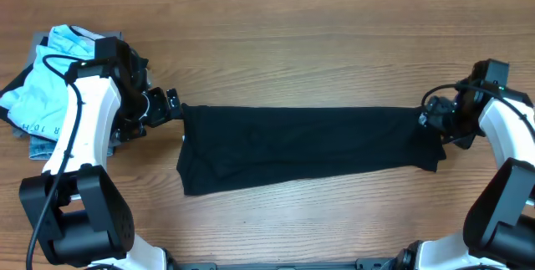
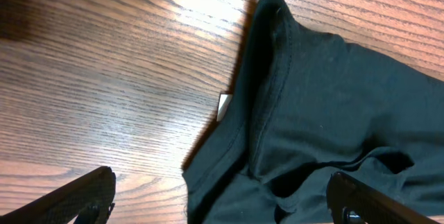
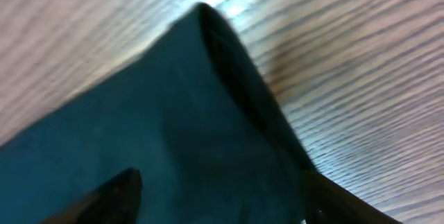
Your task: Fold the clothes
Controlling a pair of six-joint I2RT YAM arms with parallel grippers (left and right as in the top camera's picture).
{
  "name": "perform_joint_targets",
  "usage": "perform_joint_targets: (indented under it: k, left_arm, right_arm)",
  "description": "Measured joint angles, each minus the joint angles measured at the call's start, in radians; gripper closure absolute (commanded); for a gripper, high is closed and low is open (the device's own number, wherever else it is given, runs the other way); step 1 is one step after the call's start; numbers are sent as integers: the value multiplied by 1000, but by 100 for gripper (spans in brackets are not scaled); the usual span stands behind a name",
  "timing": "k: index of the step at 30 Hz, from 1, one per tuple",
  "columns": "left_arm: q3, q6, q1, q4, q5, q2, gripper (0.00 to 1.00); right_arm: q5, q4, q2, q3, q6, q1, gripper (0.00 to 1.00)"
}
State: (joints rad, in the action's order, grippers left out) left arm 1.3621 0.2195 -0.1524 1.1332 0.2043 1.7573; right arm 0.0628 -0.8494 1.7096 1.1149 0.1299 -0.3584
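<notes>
Judging lengthwise fold done, black T-shirt (image 1: 309, 149) in strip; left gripper (image 1: 171, 103), right gripper (image 1: 429, 118) spread, empty; next I grasp end for crosswise fold.

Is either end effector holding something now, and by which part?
Nothing is held: the left end effector and right end effector stand open over the T-shirt.

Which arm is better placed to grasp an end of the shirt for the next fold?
Probably right: the open right gripper straddles the shirt corner, while the open left gripper hangs half over bare table.
</notes>
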Motion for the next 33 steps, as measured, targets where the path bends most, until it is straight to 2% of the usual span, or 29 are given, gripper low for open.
perform_joint_targets:
  k: [6, 14, 17, 19, 22, 25, 29, 31, 33]
  left_arm:
    - [0, 18, 0, 22, 0, 0, 0]
    - [0, 32, 0, 22, 1, 0, 0]
    - [0, 37, 0, 22, 1, 0, 0]
    - [0, 37, 0, 22, 1, 0, 0]
    - [0, 37, 0, 22, 1, 0, 0]
    - [0, 37, 0, 22, 1, 0, 0]
    - [0, 37, 0, 22, 0, 0, 0]
    - [0, 37, 0, 22, 0, 0, 0]
    - [0, 37, 0, 22, 0, 0, 0]
  right_arm:
    - [-42, 96, 0, -65, 0, -2, 21]
    - [7, 171, 0, -153, -1, -7, 22]
    - [26, 219, -3, -192, -7, -8, 28]
    - [58, 242, -8, -203, -26, -14, 36]
    - [148, 261, -10, -212, -69, -20, 53]
    - [212, 264, -10, -221, -107, -19, 78]
    - [257, 265, -8, -221, -122, -19, 83]
    - [268, 263, -7, -220, -126, -19, 93]
    - [274, 262, -6, -215, -134, -19, 96]
